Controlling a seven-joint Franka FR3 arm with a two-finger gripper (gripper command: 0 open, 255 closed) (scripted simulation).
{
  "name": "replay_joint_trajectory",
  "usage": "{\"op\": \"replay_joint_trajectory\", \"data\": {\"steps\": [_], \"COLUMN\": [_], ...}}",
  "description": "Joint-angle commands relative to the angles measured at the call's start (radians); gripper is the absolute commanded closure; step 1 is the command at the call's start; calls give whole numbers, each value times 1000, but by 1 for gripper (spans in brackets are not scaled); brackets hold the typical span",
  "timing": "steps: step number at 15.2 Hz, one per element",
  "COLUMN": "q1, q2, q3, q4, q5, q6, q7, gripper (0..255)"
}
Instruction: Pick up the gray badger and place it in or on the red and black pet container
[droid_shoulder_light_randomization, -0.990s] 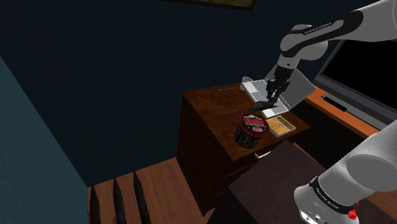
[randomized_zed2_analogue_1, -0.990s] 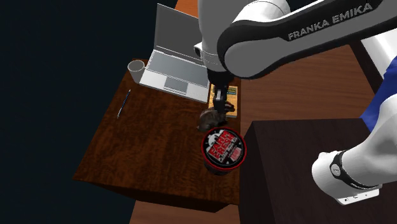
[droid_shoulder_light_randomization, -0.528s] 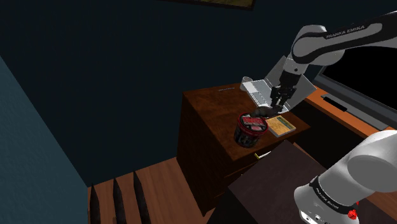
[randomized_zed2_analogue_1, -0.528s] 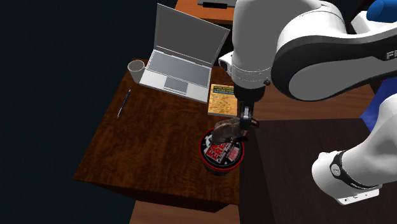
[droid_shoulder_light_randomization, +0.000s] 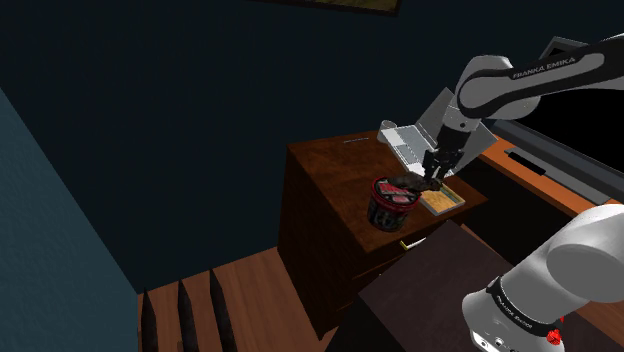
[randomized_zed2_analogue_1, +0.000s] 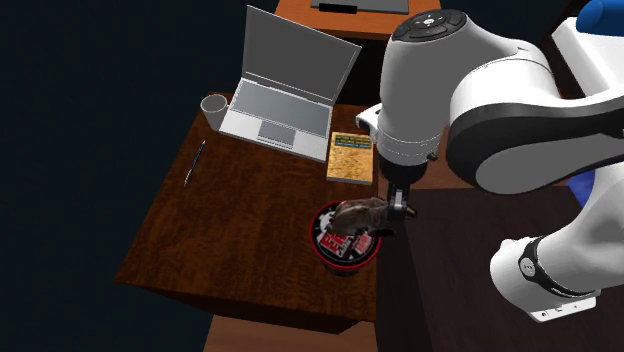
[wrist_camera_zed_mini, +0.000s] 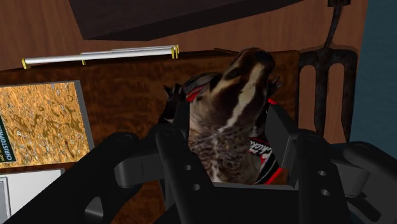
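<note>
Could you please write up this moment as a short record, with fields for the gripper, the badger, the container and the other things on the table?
gripper: the gripper is shut on the badger, fingers clasping its body
badger: brown-grey badger with a pale head stripe, held over the container's top
container: red and black container, upright on the dark wooden table
contact: cannot tell whether the badger touches the container
others on table: open laptop, book, pen, white cup
</note>
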Motion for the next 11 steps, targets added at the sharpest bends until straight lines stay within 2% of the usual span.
{"op": "replay_joint_trajectory", "data": {"steps": [1, 11], "q1": [2, 16], "q2": [24, 144], "q3": [-4, -21], "q4": [-13, -65], "q5": [4, 32], "q6": [38, 207], "q7": [-5, -38], "gripper": [255, 255]}}
